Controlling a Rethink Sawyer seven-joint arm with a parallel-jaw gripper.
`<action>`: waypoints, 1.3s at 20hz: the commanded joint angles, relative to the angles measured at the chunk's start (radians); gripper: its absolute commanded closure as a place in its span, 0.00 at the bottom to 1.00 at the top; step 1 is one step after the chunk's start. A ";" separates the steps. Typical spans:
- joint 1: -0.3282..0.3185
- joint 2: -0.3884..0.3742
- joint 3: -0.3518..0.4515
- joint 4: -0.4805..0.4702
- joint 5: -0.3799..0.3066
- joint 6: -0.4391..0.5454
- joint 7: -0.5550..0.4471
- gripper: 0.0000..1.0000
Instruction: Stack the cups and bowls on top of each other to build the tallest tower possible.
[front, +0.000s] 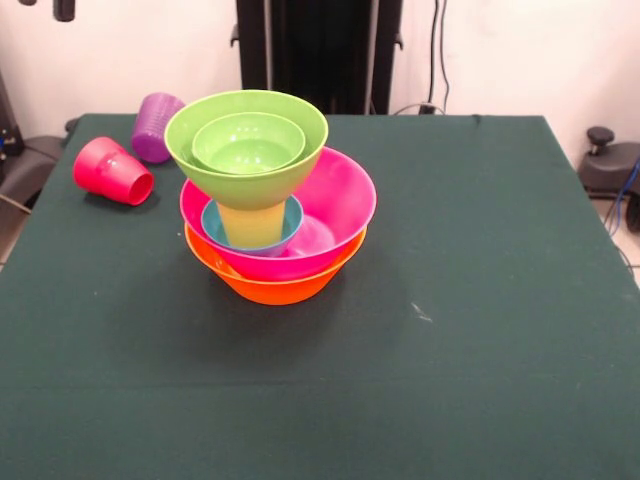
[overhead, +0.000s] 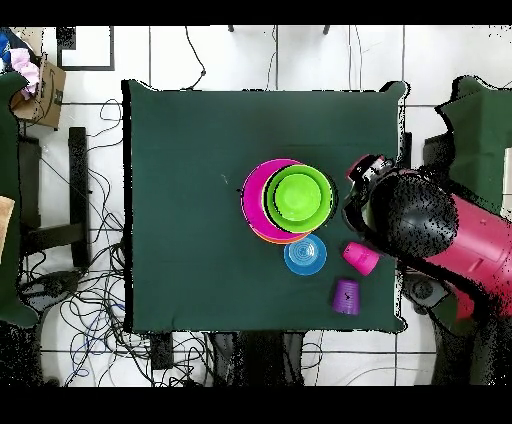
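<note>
Front view: I see the tower (front: 275, 210) mid-table, green bowls perched on a yellow cup (front: 250, 222), leaning; a nudge could topple it. Overhead: arm beside it; whether the gripper (overhead: 362, 170) is apart, I cannot tell

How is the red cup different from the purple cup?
The red cup looks pinkish red, while the purple cup is violet. In the front view the red cup lies tipped on its side with its mouth showing; the purple cup's mouth does not show. The purple cup sits farther back on the table, partly behind the green bowl. Both are small cups standing apart from the tower.
</note>
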 joint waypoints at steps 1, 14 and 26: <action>-0.030 0.041 0.143 0.125 -0.087 -0.030 -0.210 0.00; -0.082 0.082 0.191 0.213 -0.142 -0.159 -0.137 0.00; -0.143 0.105 0.248 0.240 -0.185 -0.206 -0.132 0.00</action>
